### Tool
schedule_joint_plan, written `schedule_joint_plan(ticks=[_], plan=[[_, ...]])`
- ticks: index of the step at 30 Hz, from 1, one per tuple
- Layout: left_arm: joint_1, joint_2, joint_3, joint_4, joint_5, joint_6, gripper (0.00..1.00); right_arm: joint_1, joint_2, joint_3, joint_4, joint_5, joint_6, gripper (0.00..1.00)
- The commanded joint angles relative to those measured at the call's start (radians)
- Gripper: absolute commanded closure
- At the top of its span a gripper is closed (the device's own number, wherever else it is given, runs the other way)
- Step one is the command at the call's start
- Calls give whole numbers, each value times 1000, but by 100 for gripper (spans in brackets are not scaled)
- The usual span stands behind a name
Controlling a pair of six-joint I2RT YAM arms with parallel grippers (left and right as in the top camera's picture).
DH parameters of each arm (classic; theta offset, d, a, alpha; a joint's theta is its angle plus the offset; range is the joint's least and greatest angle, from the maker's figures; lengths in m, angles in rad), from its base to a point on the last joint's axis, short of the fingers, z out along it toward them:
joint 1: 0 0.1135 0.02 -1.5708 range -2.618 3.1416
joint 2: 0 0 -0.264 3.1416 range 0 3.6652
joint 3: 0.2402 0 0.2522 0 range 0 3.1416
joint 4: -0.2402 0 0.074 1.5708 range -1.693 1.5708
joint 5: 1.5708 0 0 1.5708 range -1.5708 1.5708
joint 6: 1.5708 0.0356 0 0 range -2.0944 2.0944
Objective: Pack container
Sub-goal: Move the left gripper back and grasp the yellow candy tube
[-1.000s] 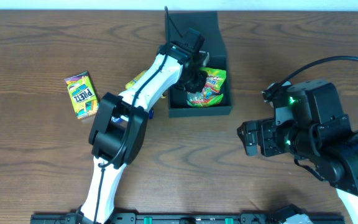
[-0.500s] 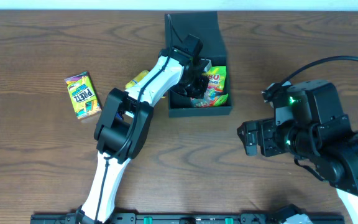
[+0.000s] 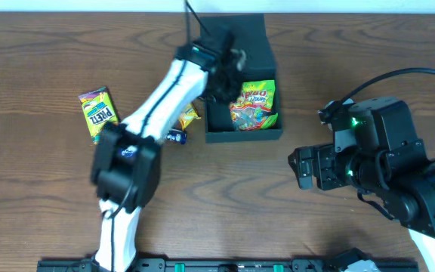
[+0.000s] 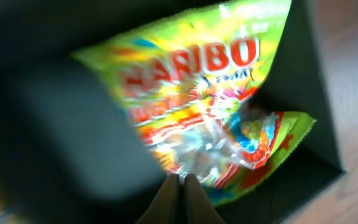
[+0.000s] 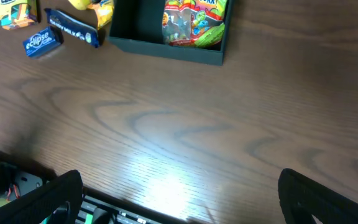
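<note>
Packing underway | Haribo bag [image 4: 210,106] sits in the container [image 3: 244,137], just ahead of our left pincer [image 4: 180,183], clenched empty | right pincer [image 5: 179,193] released, well apart | we see green packet [image 3: 100,113], yellow packet [image 3: 188,117] and gum [image 3: 176,137] left on the surface.

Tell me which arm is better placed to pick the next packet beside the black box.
Left. The left arm runs right beside the yellow packet and eclipse pack; the right arm sits beyond the container.
</note>
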Motion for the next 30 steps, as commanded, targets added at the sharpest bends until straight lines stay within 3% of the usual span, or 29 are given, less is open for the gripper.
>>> schedule_joint_plan(ticks=[1,11,12,16,18,24,25,27,30], plan=[[23,-127,-7,-27,-225,16,94,-10,-1,10,-1,-3,-10,1],[171,-251,-8,-181,-264,320,93,-10,0,10,-1,-3,-10,1],[192,-250,-9,-192,-261,341,89,-10,0,10,-1,-3,-10,1],[270,-248,-18,-203,-199,449,53,-10,0,10,-1,-3,-10,1],[301,-247,-27,-205,-154,506,43,-10,0,10,-1,-3,-10,1],[330,-241,-143,-144,-127,638,33,-10,-1,10,-1,-3,-10,1],[329,-240,-172,-119,-127,647,29,-10,-1,10,-1,-3,-10,1],[329,-239,-224,-61,-129,646,6,-10,0,10,-1,-3,-10,1],[329,-237,-297,39,-132,642,3,-10,0,10,-1,-3,-10,1]])
